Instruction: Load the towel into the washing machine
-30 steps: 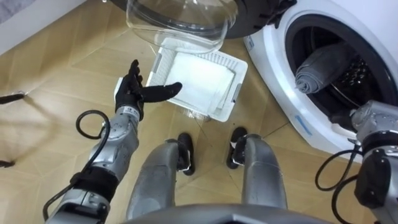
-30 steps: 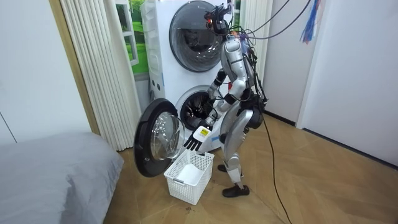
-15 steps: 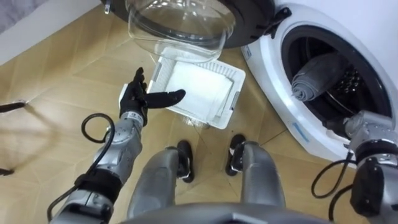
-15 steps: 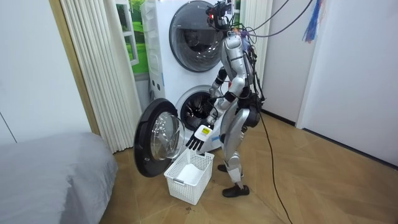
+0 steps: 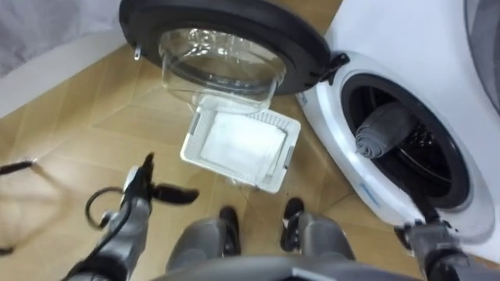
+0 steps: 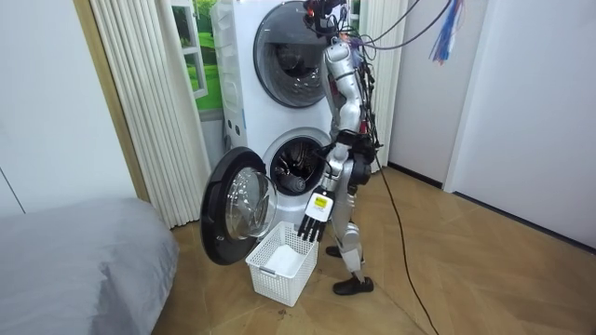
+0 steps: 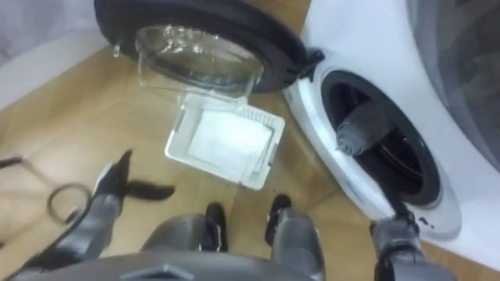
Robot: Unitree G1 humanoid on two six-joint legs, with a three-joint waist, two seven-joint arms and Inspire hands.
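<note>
A rolled grey towel [image 5: 381, 129] lies inside the drum of the lower washing machine [image 5: 366, 191], just behind the round opening. The machine's door [image 5: 226, 23] hangs wide open at the top of the view. My left hand [image 5: 147, 187] hangs low on the left, short of the white basket [image 5: 191, 140], fingers straight and holding nothing. In the room view it hangs beside the basket [image 6: 284, 265] as I stand upright before the machine. The end of my right arm [image 5: 426, 238] shows at the lower right, below the opening; its fingers are blurred.
A second machine [image 6: 289, 42] is stacked above the lower one. The open door's glass bowl [image 5: 223, 62] overhangs the basket's far edge. A grey bed [image 6: 74, 261] and curtains [image 6: 140, 93] stand at the room view's left. Wooden floor lies around the basket.
I have straightened up, so the eye view has risen. My left hand has drawn back from over the basket. My right arm has pulled away from the drum opening; the towel stays inside.
</note>
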